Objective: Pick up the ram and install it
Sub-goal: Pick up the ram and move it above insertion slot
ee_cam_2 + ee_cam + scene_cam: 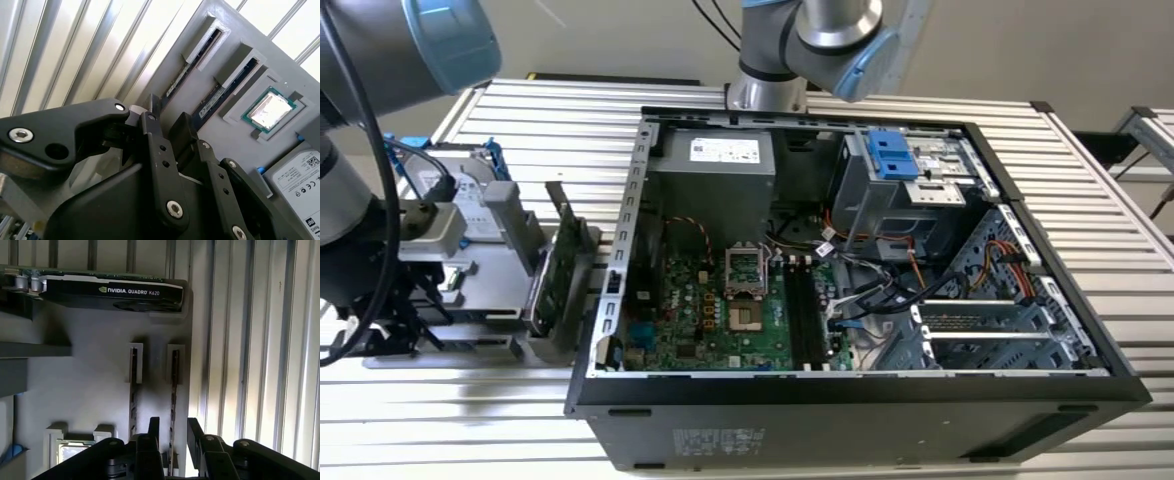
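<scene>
**A:** Gripper (173, 421) is over the holder (85, 370) at the exterior view's left, well apart from the case (854, 400). Jaws part open, nothing in them.

**B:** And the ram (173, 395)?

**A:** On edge in its slot in the holder, the slot nearer the table (260, 340) slats. In the first wrist view it runs right between the two fingers (154, 427), with a gap on each side. No contact that I can see.

**B:** So it's the grasp. What makes it a good one?

**A:** Centring, I'd say. Pads flat on the two broad faces, equal gaps, closing square. It's thin, and a skewed squeeze could bend it or jam it in the slot.

**B:** Neighbours?

**A:** A second stick (132, 400) stands just beside it in the next slot, and one finger sits between the two. That's the tight spot. Also on the holder are a CPU (270, 110), a hard drive (300, 170) and a graphics card (110, 290), all near but out of the jaws' line.

**B:** And the case?

**A:** Side open, board (720, 310) exposed, and cables (881, 290) lying near the memory slots (803, 320).
</scene>
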You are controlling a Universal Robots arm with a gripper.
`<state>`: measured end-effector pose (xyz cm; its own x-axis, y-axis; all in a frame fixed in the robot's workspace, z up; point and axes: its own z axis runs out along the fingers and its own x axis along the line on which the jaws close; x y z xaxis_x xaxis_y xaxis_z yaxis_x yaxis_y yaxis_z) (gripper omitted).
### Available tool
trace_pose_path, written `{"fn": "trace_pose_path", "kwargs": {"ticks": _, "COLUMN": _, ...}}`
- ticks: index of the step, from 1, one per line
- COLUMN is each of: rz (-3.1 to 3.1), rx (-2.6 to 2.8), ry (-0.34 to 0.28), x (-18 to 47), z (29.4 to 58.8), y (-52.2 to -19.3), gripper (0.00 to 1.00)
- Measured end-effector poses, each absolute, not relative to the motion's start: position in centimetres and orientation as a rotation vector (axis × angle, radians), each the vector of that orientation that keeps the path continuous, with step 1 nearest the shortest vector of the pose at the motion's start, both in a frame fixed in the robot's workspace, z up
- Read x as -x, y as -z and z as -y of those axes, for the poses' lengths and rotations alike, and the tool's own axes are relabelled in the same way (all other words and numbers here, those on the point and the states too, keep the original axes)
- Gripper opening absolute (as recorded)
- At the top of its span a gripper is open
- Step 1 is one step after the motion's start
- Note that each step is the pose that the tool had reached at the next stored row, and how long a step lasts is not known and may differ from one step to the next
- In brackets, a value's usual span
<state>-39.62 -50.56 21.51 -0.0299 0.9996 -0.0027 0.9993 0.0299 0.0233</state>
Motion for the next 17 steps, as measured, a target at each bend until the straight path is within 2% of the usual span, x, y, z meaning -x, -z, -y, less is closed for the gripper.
{"fn": "trace_pose_path", "kwargs": {"ticks": 17, "rz": -2.286, "rx": -2.135, "ry": -0.006, "x": 39.6, "z": 50.4, "y": -20.4, "gripper": 1.00}}
